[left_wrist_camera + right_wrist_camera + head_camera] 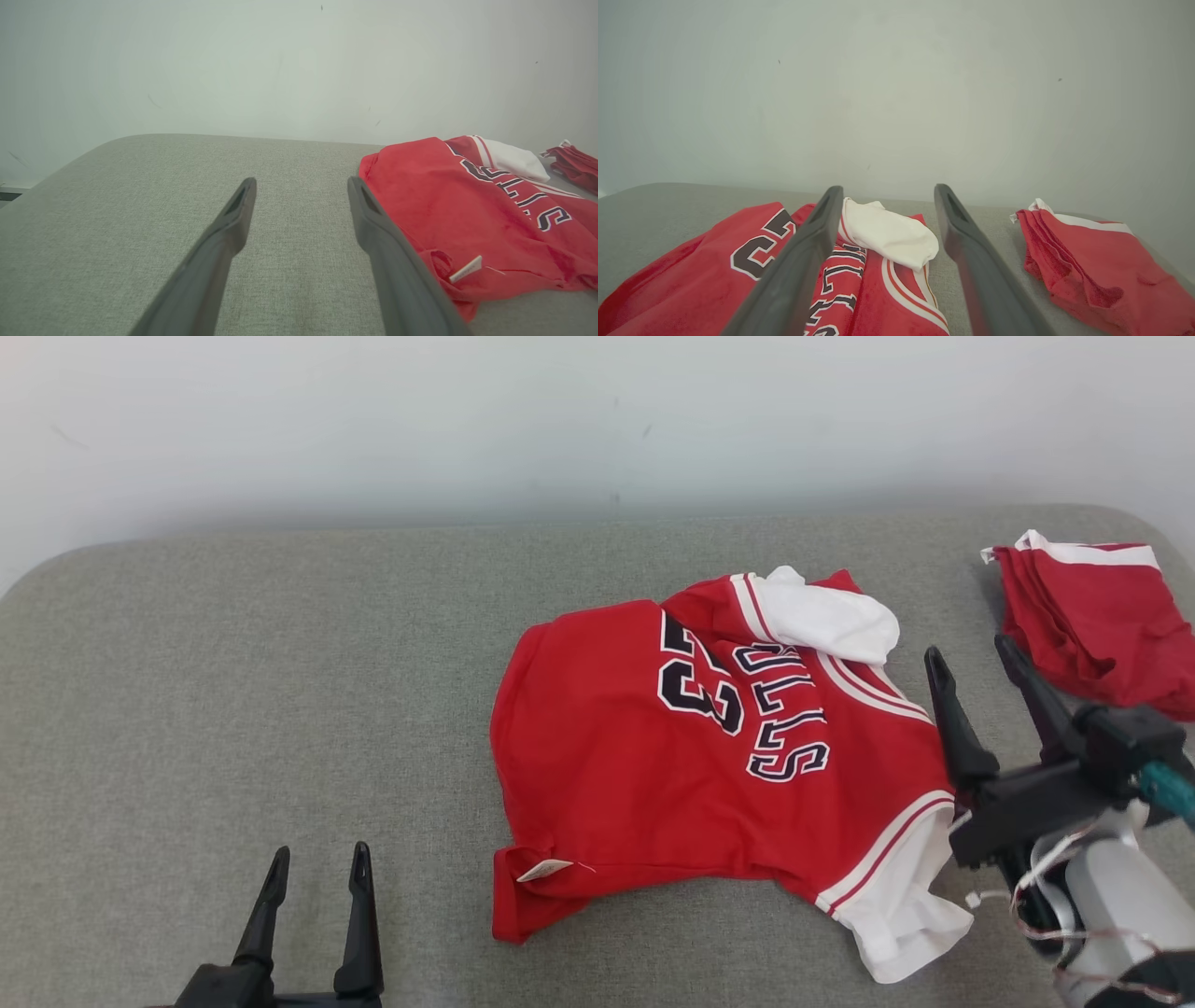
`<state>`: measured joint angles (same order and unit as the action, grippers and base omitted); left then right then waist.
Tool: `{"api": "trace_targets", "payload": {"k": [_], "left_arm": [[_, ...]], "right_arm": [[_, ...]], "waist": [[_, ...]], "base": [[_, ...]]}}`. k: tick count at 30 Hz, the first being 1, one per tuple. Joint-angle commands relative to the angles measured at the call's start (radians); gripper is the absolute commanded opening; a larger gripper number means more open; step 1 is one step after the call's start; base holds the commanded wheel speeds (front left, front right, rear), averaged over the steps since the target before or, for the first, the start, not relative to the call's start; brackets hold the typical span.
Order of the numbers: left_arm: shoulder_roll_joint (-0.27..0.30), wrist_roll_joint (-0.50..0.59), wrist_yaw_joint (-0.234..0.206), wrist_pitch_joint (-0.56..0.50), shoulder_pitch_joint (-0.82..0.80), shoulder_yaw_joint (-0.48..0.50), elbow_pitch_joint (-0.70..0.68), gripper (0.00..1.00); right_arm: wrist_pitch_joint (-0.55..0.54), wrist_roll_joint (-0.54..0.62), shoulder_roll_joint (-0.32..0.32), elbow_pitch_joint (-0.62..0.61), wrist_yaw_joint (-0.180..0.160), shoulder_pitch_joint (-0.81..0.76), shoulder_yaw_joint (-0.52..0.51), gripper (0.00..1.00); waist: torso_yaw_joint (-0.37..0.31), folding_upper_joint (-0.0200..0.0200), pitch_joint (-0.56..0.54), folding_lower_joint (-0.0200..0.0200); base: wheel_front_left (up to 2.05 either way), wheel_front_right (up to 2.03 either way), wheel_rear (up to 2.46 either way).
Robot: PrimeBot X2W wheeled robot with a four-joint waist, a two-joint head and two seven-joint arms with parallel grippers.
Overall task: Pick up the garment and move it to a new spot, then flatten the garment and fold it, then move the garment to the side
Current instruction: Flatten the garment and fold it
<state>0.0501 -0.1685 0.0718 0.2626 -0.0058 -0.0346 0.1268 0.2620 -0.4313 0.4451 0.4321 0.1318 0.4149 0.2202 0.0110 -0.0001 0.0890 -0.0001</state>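
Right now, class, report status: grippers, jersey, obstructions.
Left gripper open, empty. Right gripper open beside jersey, nothing held. Jersey rumpled, unfolded. Second red garment lies to its right.

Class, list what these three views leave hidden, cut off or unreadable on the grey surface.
Jersey tag: print too small, head view.
Jersey lettering: first letter lost in a fold, head view.
Other red garment: cut by right edge, head view.
Left gripper: base cut by bottom edge, head view.

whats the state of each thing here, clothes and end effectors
red jersey: lying rumpled, not folded, one white sleeve flipped over it
second red garment: folded, apart from the jersey
left end effector: open, empty
right end effector: open, empty, near the jersey
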Motion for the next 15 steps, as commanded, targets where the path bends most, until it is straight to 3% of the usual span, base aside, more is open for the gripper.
{"api": "trace_targets", "payload": {"k": [1, 9, 15], "left_arm": [[0.0, 0.008, 0.005, 0.003, 0.01, 0.004, -0.003, 1.0], [0.0, 0.02, 0.013, 0.003, 0.028, 0.022, -0.003, 1.0], [0.0, 0.021, 0.009, 0.003, 0.04, 0.013, -0.01, 1.0]], "right_arm": [[0.003, 0.015, -0.018, -0.034, -0.003, -0.043, -0.021, 1.0], [0.002, 0.087, -0.134, -0.263, -0.003, -0.3, -0.171, 1.0], [0.002, 0.131, -0.206, -0.325, -0.003, -0.452, -0.223, 1.0]], "waist": [[-0.005, 0.0001, -0.006, 0.0001], [-0.008, 0.0001, -0.025, 0.0001], [-0.006, 0.0001, -0.032, 0.0001]], "base": [[0.0, 0.0, 0.0], [0.0, 0.0, 0.0], [0.0, 0.0, 0.0]]}}
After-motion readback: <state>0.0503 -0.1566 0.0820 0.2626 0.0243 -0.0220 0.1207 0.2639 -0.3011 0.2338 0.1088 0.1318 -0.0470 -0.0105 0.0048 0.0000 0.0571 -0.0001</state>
